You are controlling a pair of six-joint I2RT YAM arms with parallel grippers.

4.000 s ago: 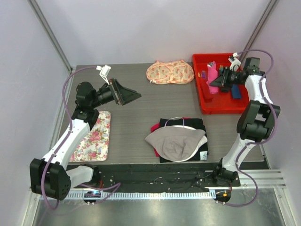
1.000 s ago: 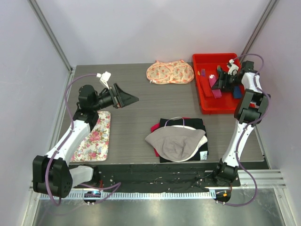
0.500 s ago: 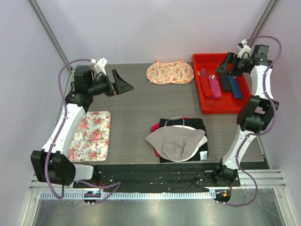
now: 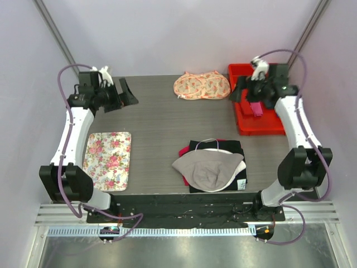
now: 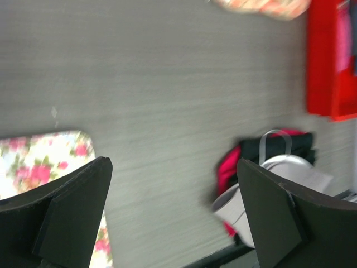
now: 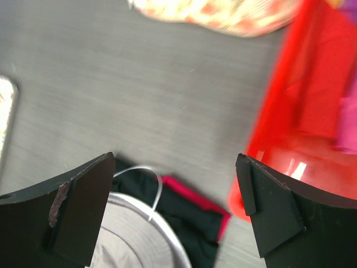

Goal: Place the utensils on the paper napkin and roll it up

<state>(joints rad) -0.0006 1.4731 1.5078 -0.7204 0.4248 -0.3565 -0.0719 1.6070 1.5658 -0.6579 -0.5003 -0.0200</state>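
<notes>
The paper napkin point(image 4: 256, 108) shows as a narrow bright pink strip lying in the red tray point(image 4: 268, 129); in the right wrist view it is a pink blur point(image 6: 349, 129) at the right edge. Utensils show as a blur at the top right corner of the right wrist view, and the right arm covers part of the tray. My right gripper point(image 4: 241, 94) point(image 6: 175, 157) hangs open and empty over the tray's left rim. My left gripper point(image 4: 127, 90) point(image 5: 173, 163) is raised at the far left of the table, open and empty.
A floral mat point(image 4: 107, 160) point(image 5: 39, 162) lies near left. A pile of dark and red cloth under a grey cap point(image 4: 211, 167) point(image 5: 268, 167) point(image 6: 139, 223) sits front centre. A peach patterned cloth point(image 4: 202, 85) point(image 6: 223, 11) lies at the back.
The right gripper opened fully and shifted from the tray's middle to its left rim. The left arm pulled back toward the far-left corner. The pink napkin stays in the tray.
</notes>
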